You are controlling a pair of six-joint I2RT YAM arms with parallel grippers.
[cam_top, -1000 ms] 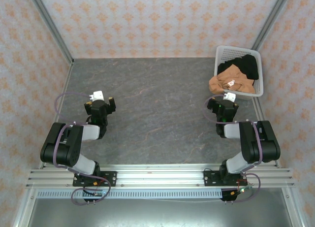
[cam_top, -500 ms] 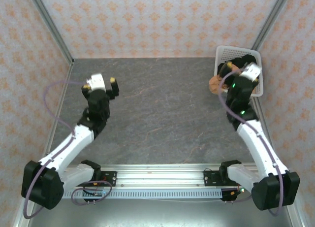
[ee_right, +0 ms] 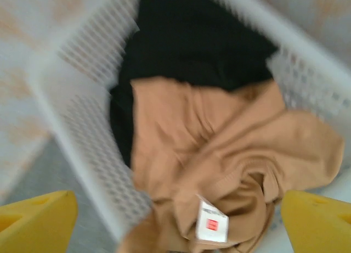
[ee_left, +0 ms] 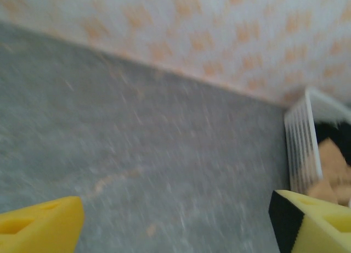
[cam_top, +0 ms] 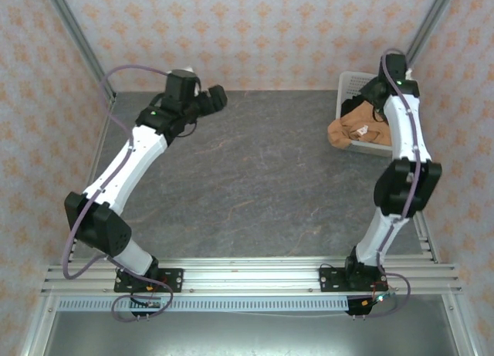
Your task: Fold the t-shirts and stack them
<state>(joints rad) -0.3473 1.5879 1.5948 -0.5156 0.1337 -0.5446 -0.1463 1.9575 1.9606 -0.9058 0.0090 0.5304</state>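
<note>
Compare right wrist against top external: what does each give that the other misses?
Right wrist: a white tag with a red mark on the orange-tan t-shirt, plus a black t-shirt behind it. Top external: the left hand over the table near the far wall. Both: the orange-tan t-shirt spilling over the rim of the white lattice basket.

White-and-black arms [cam_top: 131, 159], lilac cables [cam_top: 127, 68], yellow claw pads [ee_left: 38, 231]

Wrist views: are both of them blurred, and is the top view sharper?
Left wrist view: blurred, the table streaked, the basket soft-edged. Right wrist view: blurred too, though the orange-tan shirt and its white tag are recognisable. Top view: sharp, evenly lit, without glare.
</note>
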